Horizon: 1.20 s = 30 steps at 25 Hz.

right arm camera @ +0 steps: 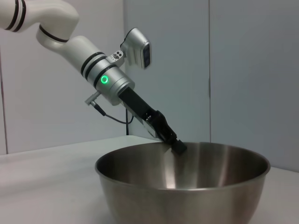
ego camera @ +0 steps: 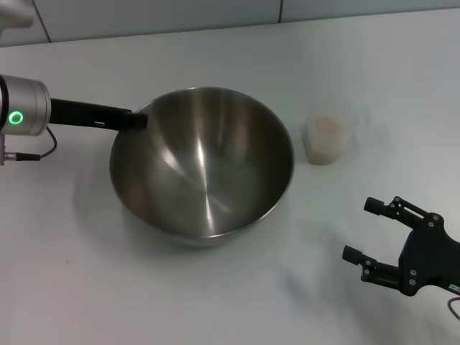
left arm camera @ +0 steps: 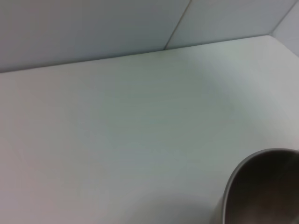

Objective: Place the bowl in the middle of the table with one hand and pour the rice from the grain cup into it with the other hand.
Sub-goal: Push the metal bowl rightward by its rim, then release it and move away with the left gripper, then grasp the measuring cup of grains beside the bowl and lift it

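Observation:
The steel bowl [ego camera: 205, 165] stands on the white table [ego camera: 72, 273], near its middle. My left gripper [ego camera: 138, 119] reaches in from the left and is shut on the bowl's far-left rim. The right wrist view shows that grip on the bowl [right arm camera: 187, 196], with the left gripper [right arm camera: 178, 147] pinching the rim from above. The grain cup [ego camera: 327, 140], clear plastic with pale rice [ego camera: 325, 129] in it, stands upright just right of the bowl. My right gripper [ego camera: 363, 230] is open and empty at the near right, apart from the cup. The left wrist view shows only a part of the bowl [left arm camera: 261, 191].
A grey wall runs along the table's far edge [ego camera: 215, 29]. Bare tabletop lies in front of the bowl and between the cup and my right gripper.

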Motion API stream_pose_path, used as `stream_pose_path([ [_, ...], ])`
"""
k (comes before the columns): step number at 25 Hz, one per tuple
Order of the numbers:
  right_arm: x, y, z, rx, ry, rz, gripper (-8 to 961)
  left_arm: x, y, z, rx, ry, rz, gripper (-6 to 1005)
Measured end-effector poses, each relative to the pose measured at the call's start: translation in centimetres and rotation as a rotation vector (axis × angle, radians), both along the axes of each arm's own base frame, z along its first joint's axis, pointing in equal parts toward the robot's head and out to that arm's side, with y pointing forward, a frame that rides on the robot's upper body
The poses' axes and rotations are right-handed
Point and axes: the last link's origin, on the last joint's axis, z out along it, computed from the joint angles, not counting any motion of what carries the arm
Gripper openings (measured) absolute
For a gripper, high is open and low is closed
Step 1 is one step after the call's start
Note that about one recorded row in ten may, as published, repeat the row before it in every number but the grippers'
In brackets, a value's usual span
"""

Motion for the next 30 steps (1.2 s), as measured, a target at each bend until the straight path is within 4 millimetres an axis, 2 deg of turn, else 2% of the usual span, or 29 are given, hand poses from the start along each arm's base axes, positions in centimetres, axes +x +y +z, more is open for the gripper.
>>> stream_pose_path([
  [13, 0.0, 0.0, 0.0, 0.003, -0.002, 0.002, 831, 0.0, -0.1, -0.3, -0.005, -0.006, -0.012, 57],
  [17, 0.0, 0.0, 0.0, 0.004, -0.003, 0.001, 831, 0.5, -0.3, -0.1, 0.004, -0.05, -0.067, 69],
  [24, 0.0, 0.0, 0.0, 0.003, -0.003, 0.0, 831, 1.2, -0.5, 0.9, 0.008, -0.075, -0.124, 299],
  [25, 0.0, 0.0, 0.0, 0.003, -0.003, 0.0, 831, 1.8, -1.1, 2.8, 0.054, -0.1, -0.236, 325],
  [26, 0.0, 0.0, 0.0, 0.004, -0.003, -0.001, 831, 1.8, -1.6, 3.8, 0.089, -0.12, -0.299, 351],
  [28, 0.1, 0.0, 0.0, 0.004, -0.002, -0.002, 831, 1.7, -2.0, 4.2, 0.108, -0.132, -0.334, 403],
  [29, 0.1, 0.0, 0.1, 0.008, -0.001, -0.005, 831, 0.8, -4.0, 5.9, 0.197, -0.171, -0.493, 429],
  [30, 0.1, 0.0, 0.1, 0.008, -0.001, -0.005, 831, 0.5, -4.4, 6.0, 0.212, -0.175, -0.516, 517],
])
